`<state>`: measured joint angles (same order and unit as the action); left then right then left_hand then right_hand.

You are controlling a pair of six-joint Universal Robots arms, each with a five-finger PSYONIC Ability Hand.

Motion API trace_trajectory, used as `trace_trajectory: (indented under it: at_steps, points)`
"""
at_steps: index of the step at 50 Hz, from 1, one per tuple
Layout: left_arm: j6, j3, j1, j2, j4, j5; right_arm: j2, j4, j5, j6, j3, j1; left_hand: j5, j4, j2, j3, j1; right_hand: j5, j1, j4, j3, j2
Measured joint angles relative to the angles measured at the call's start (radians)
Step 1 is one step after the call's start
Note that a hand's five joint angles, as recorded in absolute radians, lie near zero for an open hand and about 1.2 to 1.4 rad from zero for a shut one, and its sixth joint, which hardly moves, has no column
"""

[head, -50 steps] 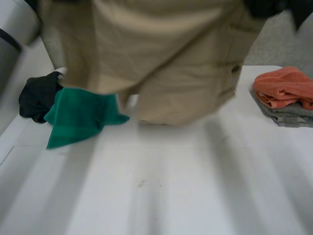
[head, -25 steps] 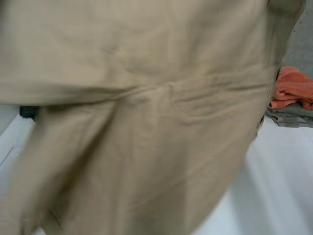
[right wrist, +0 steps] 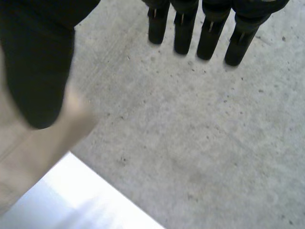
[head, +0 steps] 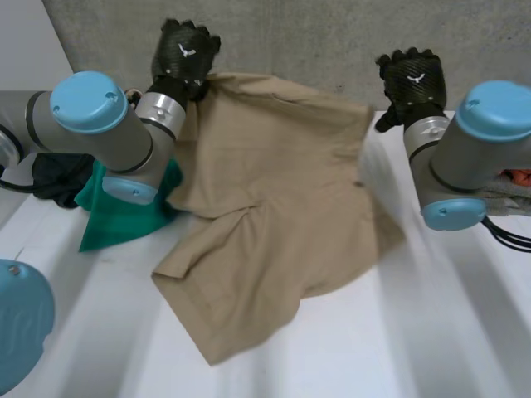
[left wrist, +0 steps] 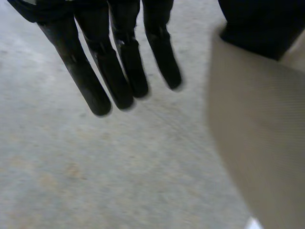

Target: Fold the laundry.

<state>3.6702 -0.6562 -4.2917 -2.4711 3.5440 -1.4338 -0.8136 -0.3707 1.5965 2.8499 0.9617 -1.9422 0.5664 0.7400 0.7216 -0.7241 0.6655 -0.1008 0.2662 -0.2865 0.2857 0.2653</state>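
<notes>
1. Shorts (head: 274, 207) that hung right in front of the head camera half a second ago are now coming down over the white worktop (head: 431, 332). The waist edge is at the right side and the two legs point toward the left.
2. The left hand (head: 184, 51) is at the far left corner of the shorts, up against the grey wall (head: 290, 37). In its wrist view the fingers (left wrist: 116, 71) are straight and hold nothing. The tan cloth lies beside the thumb, and I cannot tell whether they touch.
3. The right hand (head: 411, 76) is just beside the far right corner of the shorts. Its fingers (right wrist: 209, 28) are straight too and grip nothing, with the cloth next to the thumb.
4. A green cloth (head: 116, 220) lies partly under the left arm, touching the shorts' left edge, and a black cloth (head: 58, 176) lies beyond it.
5. An orange cloth (head: 518, 176) peeks out behind the right arm.
</notes>
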Motion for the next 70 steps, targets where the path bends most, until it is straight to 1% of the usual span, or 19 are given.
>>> trace_trajectory:
  at_steps: [2, 3, 6, 11, 14, 19, 20, 24, 30, 35, 38, 42, 46, 50, 54, 58, 65, 67, 70]
  points:
    - [-0.001, 0.015, -0.004, -0.010, 0.015, -0.006, 0.017, -0.013, -0.005, -0.001, -0.013, -0.002, -0.021, -0.022, -0.021, 0.000, -0.025, 0.042, -0.033, 0.047, -0.049, -0.036]
    - [-0.002, 0.033, -0.012, -0.023, 0.037, -0.016, 0.033, -0.022, -0.015, -0.003, -0.032, -0.005, -0.448, -0.457, -0.431, 0.427, -0.450, 0.054, -0.045, 0.080, -0.082, -0.058]
    - [-0.004, 0.031, -0.019, -0.025, 0.052, -0.026, 0.025, -0.005, -0.028, -0.005, -0.045, -0.006, -0.507, -0.539, -0.513, 0.515, -0.475, 0.054, -0.045, 0.083, -0.083, -0.058]
    - [-0.003, -0.026, -0.019, -0.001, 0.052, -0.040, -0.034, 0.070, -0.062, -0.010, -0.028, 0.002, -0.507, -0.541, -0.519, 0.518, -0.475, 0.054, -0.045, 0.083, -0.083, -0.058]
    - [0.001, -0.110, -0.012, 0.050, 0.042, -0.068, -0.104, 0.153, -0.122, -0.022, 0.020, 0.014, -0.507, -0.541, -0.519, 0.518, -0.475, 0.054, -0.045, 0.083, -0.083, -0.058]
    - [0.007, -0.299, 0.004, 0.190, 0.005, -0.148, -0.200, 0.269, -0.256, -0.073, 0.129, 0.058, -0.508, -0.541, -0.519, 0.518, -0.474, 0.054, -0.045, 0.083, -0.083, -0.058]
    - [0.008, -0.363, 0.014, 0.240, -0.014, -0.175, -0.218, 0.298, -0.294, -0.099, 0.163, 0.073, -0.508, -0.541, -0.519, 0.517, -0.472, 0.054, -0.045, 0.083, -0.083, -0.058]
    - [0.008, -0.530, 0.058, 0.375, -0.082, -0.250, -0.253, 0.371, -0.392, -0.201, 0.254, 0.119, -0.508, -0.539, -0.517, 0.515, -0.472, 0.051, -0.042, 0.079, -0.078, -0.054]
    - [-0.006, -0.754, 0.149, 0.550, -0.216, -0.398, -0.245, 0.446, -0.490, -0.407, 0.356, 0.182, -0.508, -0.539, -0.517, 0.515, -0.472, -0.064, 0.063, -0.046, 0.050, 0.060]
    - [-0.034, -0.857, 0.209, 0.615, -0.259, -0.479, -0.186, 0.455, -0.545, -0.513, 0.374, 0.197, -0.514, -0.541, -0.519, 0.518, -0.475, -0.076, 0.068, -0.055, 0.055, 0.060]
    - [-0.063, -0.903, 0.240, 0.643, -0.264, -0.501, -0.145, 0.452, -0.575, -0.543, 0.369, 0.196, -0.514, -0.540, -0.518, 0.517, -0.472, -0.084, 0.076, -0.062, 0.062, 0.062]
    - [-0.135, -0.972, 0.276, 0.670, -0.268, -0.508, -0.087, 0.432, -0.601, -0.558, 0.354, 0.192, -0.489, -0.499, -0.478, 0.481, -0.423, -0.121, 0.124, -0.103, 0.107, 0.107]
    - [-0.230, -1.049, 0.316, 0.683, -0.281, -0.504, -0.038, 0.388, -0.608, -0.557, 0.336, 0.188, -0.477, -0.479, -0.464, 0.467, -0.405, -0.220, 0.226, -0.207, 0.207, 0.222]
    - [-0.310, -1.105, 0.341, 0.675, -0.300, -0.500, -0.004, 0.338, -0.608, -0.553, 0.324, 0.186, -0.477, -0.479, -0.464, 0.467, -0.405, -0.271, 0.280, -0.260, 0.261, 0.280]
    - [-0.365, -1.139, 0.350, 0.648, -0.316, -0.495, 0.016, 0.297, -0.607, -0.547, 0.318, 0.184, -0.477, -0.479, -0.464, 0.467, -0.405, -0.462, 0.481, -0.453, 0.455, 0.485]
    - [-0.396, -1.154, 0.351, 0.608, -0.323, -0.490, 0.024, 0.270, -0.606, -0.540, 0.313, 0.184, -0.477, -0.479, -0.464, 0.467, -0.405, -0.736, 0.721, -0.737, 0.735, 0.761]
    - [-0.402, -1.153, 0.352, 0.574, -0.320, -0.483, 0.034, 0.260, -0.605, -0.536, 0.311, 0.184, -0.475, -0.477, -0.460, 0.465, -0.405, -0.765, 0.742, -0.775, 0.773, 0.791]
    - [-0.400, -1.149, 0.353, 0.564, -0.319, -0.482, 0.037, 0.261, -0.605, -0.537, 0.311, 0.184, -0.465, -0.467, -0.450, 0.454, -0.399, -0.740, 0.735, -0.731, 0.731, 0.751]
    - [-0.398, -1.141, 0.355, 0.546, -0.318, -0.482, 0.039, 0.262, -0.604, -0.537, 0.311, 0.184, -0.440, -0.441, -0.425, 0.428, -0.368, -0.622, 0.626, -0.603, 0.603, 0.620]
